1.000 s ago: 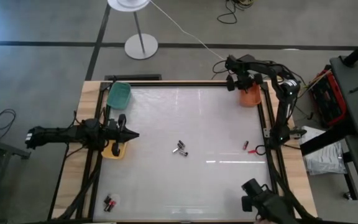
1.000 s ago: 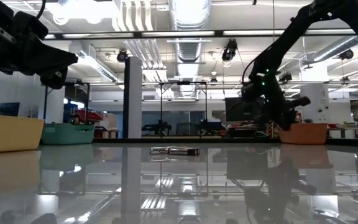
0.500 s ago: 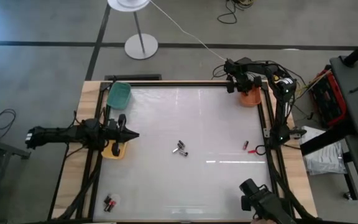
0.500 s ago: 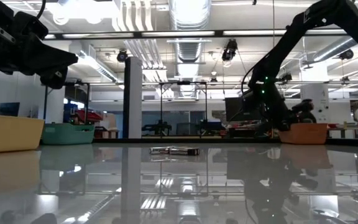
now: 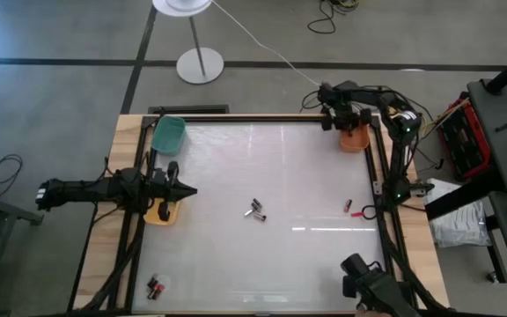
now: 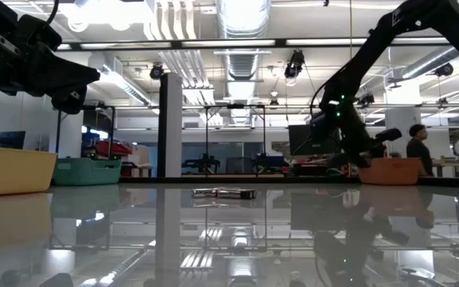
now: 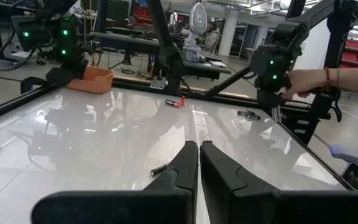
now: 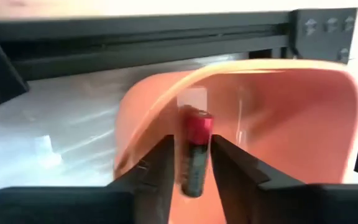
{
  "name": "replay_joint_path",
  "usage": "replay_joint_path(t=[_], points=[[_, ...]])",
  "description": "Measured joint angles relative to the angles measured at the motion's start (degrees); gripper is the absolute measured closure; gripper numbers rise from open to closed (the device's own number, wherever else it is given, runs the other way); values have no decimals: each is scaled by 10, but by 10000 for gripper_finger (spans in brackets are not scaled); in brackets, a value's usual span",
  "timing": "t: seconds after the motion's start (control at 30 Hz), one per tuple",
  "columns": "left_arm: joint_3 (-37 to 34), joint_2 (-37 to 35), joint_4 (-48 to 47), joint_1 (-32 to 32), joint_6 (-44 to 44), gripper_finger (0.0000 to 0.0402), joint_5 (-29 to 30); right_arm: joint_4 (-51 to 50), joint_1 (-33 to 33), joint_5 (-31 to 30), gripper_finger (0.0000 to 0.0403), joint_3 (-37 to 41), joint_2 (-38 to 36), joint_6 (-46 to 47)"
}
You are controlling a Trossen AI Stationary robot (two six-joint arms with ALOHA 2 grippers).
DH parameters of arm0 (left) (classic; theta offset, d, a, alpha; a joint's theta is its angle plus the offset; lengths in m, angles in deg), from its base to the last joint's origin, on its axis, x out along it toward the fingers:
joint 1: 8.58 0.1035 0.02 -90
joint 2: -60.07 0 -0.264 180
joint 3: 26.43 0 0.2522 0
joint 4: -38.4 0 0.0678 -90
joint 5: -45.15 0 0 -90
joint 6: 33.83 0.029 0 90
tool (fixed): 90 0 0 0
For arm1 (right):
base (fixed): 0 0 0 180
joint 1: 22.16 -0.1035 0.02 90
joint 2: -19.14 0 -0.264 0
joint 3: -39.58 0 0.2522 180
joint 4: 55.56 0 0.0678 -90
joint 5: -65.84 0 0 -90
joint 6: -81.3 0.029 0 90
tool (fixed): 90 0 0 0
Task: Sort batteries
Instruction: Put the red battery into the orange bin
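The right gripper [image 5: 334, 117] hung at the orange bin [image 5: 356, 138] in the upper right of the high view. In the right wrist view a red-tipped battery [image 8: 193, 152] sat between its fingers [image 8: 156, 168] over the bin's mouth; whether they gripped it or had let go could not be told. The left gripper [image 5: 186, 191], clenched shut on nothing, waited beside the yellow bin [image 5: 161, 214] at centre left. Loose batteries [image 5: 255, 210] lay mid-table, another [image 5: 347, 205] to the right.

Bright overhead light, glaring tabletop [image 6: 229, 239]
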Motion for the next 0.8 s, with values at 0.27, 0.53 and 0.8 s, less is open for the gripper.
replay_joint_path(t=[0.27, 0.53, 0.8], points=[[0, 0, 0, 0, 0, 402, 0, -6, -3, -2, 237, 0, -33, -1], [0, 0, 0, 0, 0, 402, 0, -50, -72, -69, 229, 1, -130, -3], [0, 0, 0, 0, 0, 402, 0, -71, -282, -13, 231, 38, -233, 47]])
